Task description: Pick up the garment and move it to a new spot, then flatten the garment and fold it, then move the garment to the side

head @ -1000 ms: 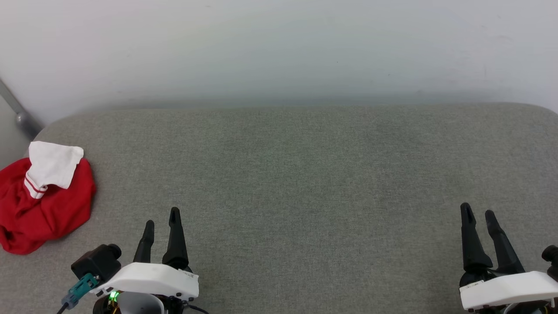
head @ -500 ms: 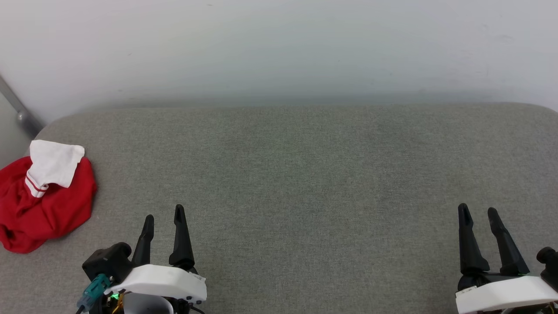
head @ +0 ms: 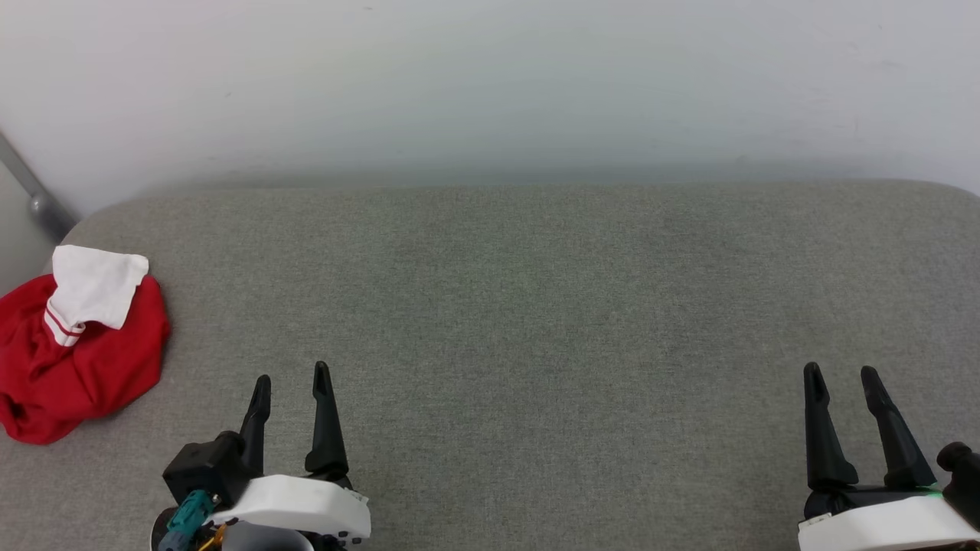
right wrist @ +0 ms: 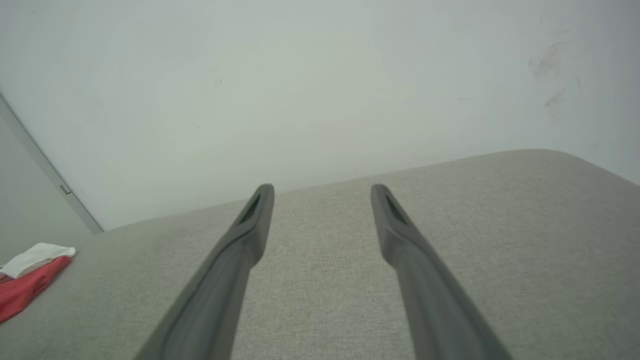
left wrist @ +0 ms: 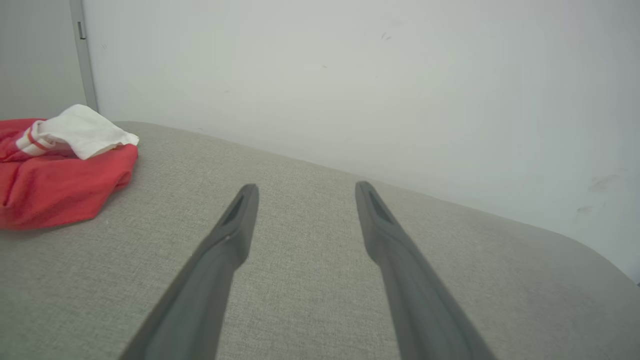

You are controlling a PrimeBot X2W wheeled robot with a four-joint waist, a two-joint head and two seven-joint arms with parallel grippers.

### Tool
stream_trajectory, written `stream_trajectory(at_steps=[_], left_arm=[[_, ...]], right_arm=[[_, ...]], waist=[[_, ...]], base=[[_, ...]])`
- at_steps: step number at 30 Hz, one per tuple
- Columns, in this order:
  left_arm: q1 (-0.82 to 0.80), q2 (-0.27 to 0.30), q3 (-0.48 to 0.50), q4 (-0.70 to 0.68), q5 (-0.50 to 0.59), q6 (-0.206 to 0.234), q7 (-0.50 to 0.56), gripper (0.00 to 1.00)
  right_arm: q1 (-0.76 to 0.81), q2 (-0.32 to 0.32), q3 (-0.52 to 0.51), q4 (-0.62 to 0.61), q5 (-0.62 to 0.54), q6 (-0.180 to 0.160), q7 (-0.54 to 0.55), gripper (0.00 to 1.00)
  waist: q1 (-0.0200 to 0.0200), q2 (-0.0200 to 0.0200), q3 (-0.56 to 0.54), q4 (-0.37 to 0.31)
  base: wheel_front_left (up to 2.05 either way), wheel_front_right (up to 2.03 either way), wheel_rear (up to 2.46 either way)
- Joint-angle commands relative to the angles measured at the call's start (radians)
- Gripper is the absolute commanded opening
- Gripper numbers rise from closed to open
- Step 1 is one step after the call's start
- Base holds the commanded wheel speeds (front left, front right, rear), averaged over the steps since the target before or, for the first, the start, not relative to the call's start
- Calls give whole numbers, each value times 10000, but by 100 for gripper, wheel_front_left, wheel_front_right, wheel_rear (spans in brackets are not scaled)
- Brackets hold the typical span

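Observation:
The garment point(head: 73, 352) lies in a crumpled red heap at the far left edge of the grey padded surface point(head: 521, 306), one white sleeve with red stripes folded on top. In the left wrist view the garment point(left wrist: 60, 175) is at the upper left; in the right wrist view the garment point(right wrist: 27, 280) peeks in at the left edge. My left gripper point(head: 292, 379) hovers open near the front, to the right of the heap and apart from it, nothing between its fingers point(left wrist: 235, 225). At the lower right my right gripper point(head: 841, 373) stands open and empty too.
A pale wall point(head: 490, 84) rises right behind the padded surface. A grey metal bar point(head: 31, 195) slants down at the far left, behind the garment. The surface's rounded corners fall away at the left and right.
Both grippers have stayed at nearly the same place in the head view; the left one only shifted a little right. The garment has not moved.

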Motion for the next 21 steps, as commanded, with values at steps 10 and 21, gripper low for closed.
stream_trajectory(at_steps=[10, 21], left_arm=[[150, -20, -105, -72, 892, 46, -297, 100], [262, -27, -200, 57, 1452, 22, -523, 100]], right_arm=[[199, 6, -27, -238, -878, -2, -284, 100], [376, 9, -22, -341, -1517, -3, -500, 100]], waist=[[0, 0, 22, 38], [0, 0, -32, 34]], base=[[0, 0, 0], [0, 0, 0]])
